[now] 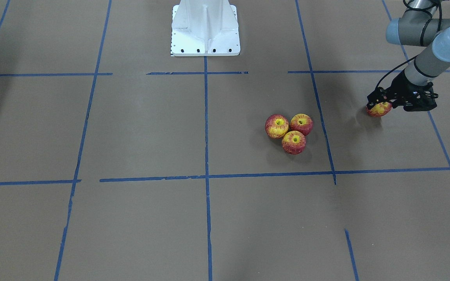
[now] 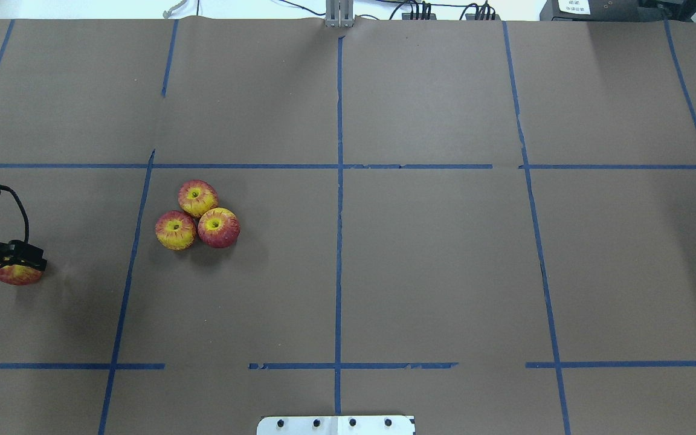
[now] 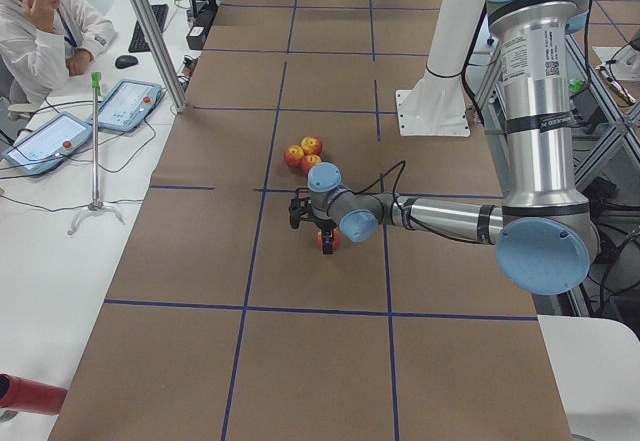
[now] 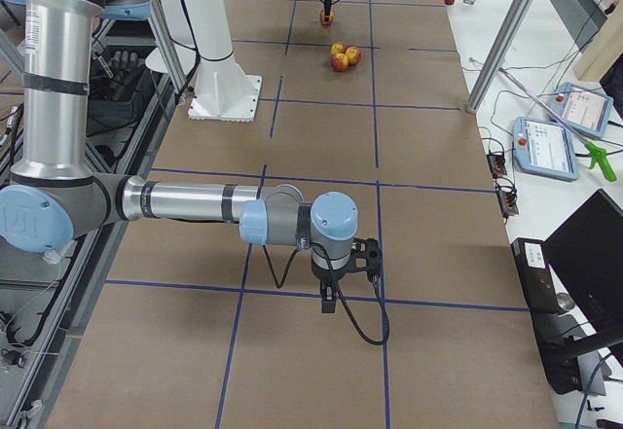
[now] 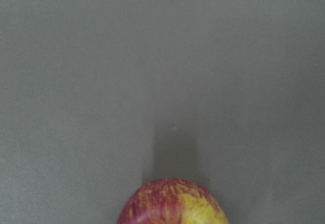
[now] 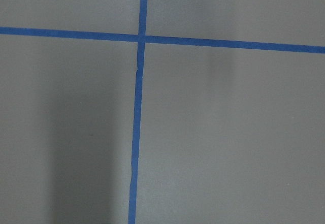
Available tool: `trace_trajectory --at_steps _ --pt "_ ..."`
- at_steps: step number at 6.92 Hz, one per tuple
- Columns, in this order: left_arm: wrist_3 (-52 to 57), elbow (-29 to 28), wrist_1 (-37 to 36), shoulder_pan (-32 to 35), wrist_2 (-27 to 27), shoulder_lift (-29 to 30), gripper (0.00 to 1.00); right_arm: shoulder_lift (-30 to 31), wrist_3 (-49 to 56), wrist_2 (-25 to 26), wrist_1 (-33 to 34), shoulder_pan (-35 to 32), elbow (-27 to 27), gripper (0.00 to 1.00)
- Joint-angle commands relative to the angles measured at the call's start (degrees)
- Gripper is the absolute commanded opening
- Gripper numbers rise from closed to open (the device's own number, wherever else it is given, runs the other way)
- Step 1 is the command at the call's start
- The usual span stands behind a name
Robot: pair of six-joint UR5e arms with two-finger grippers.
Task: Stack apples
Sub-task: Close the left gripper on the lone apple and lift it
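Three apples [image 1: 293,142] lie touching in a tight cluster on the brown table, stems up; they also show in the overhead view [image 2: 197,197]. A fourth apple [image 1: 379,110] sits between the fingers of my left gripper [image 1: 380,104] at the table's far left [image 2: 17,275], close to the surface. The left wrist view shows its top [image 5: 172,203] at the bottom edge, with a shadow on the paper beyond it. My right gripper [image 4: 329,303] hangs over a blue tape crossing, far from the apples; it is open.
The white robot base [image 1: 205,27] stands at the table's near edge. Blue tape lines [image 2: 339,181] divide the brown paper into squares. An operator [image 3: 45,21] sits at a side desk with tablets [image 3: 125,104].
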State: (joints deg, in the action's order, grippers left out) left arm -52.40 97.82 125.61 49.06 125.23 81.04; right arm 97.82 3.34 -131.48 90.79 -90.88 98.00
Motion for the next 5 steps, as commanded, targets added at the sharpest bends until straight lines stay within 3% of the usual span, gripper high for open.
trace_trajectory --at_steps 1,2,4,5 --pt "0.37 -1.05 -0.01 -0.64 -0.07 -0.01 0.35 0.0 0.0 0.0 0.0 0.0 0.0 1.0" --pt "0.02 0.6 -0.02 -0.29 -0.07 -0.62 0.0 0.0 0.0 0.0 0.0 0.0 0.0 1.0" --pt "-1.99 10.94 -2.28 0.59 0.54 -1.07 0.0 0.0 0.0 0.0 0.0 0.0 0.0 1.0" --pt "-9.05 13.69 -2.74 0.51 0.46 1.2 0.0 0.0 0.0 0.0 0.0 0.0 0.0 1.0"
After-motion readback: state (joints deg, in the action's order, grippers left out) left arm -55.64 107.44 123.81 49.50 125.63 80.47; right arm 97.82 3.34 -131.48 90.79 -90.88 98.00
